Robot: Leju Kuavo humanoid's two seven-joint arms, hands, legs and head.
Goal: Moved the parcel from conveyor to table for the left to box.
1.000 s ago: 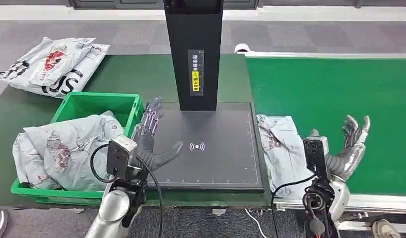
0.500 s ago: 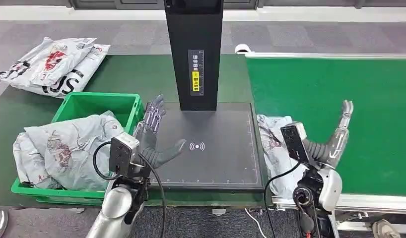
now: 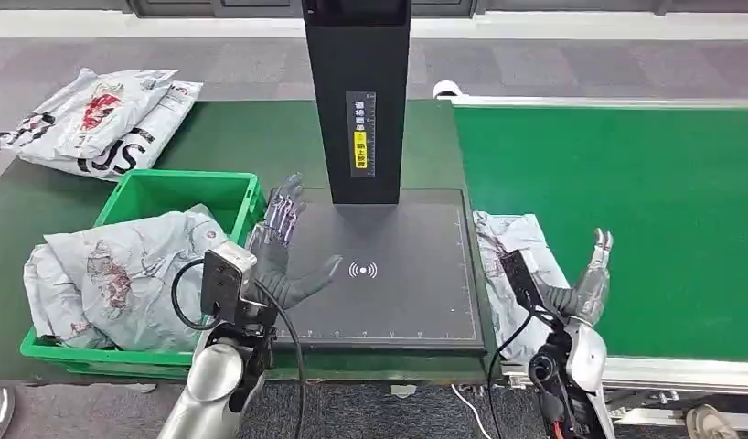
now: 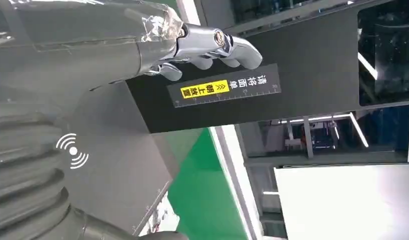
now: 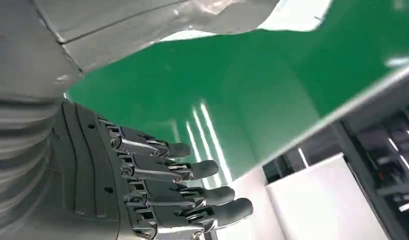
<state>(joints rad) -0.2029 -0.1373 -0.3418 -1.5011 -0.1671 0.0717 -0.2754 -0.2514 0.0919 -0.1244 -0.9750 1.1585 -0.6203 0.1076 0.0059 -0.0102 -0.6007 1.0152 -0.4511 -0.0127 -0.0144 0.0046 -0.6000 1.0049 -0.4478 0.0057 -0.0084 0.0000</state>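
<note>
A grey plastic parcel (image 3: 515, 267) lies at the left end of the green conveyor (image 3: 626, 192), beside the black scanner pad (image 3: 389, 274). My right hand (image 3: 585, 283) hovers just right of the parcel, fingers spread upward, holding nothing; in the right wrist view its fingers (image 5: 157, 185) are apart with the conveyor (image 5: 252, 90) behind. My left hand (image 3: 283, 251) hovers open over the pad's left edge, empty; the left wrist view shows its fingers (image 4: 212, 47) in front of the black scanner column (image 4: 272, 85). A green box (image 3: 226, 194) at the left holds grey parcels (image 3: 123, 274).
The black scanner column (image 3: 357, 91) rises from the pad's far edge. More white and grey parcels (image 3: 96, 119) lie on the dark green table (image 3: 242, 137) at the far left. Grey floor lies beyond the table.
My right hand has drawn left and down toward the parcel, turning edge-on. My left hand has barely moved.
</note>
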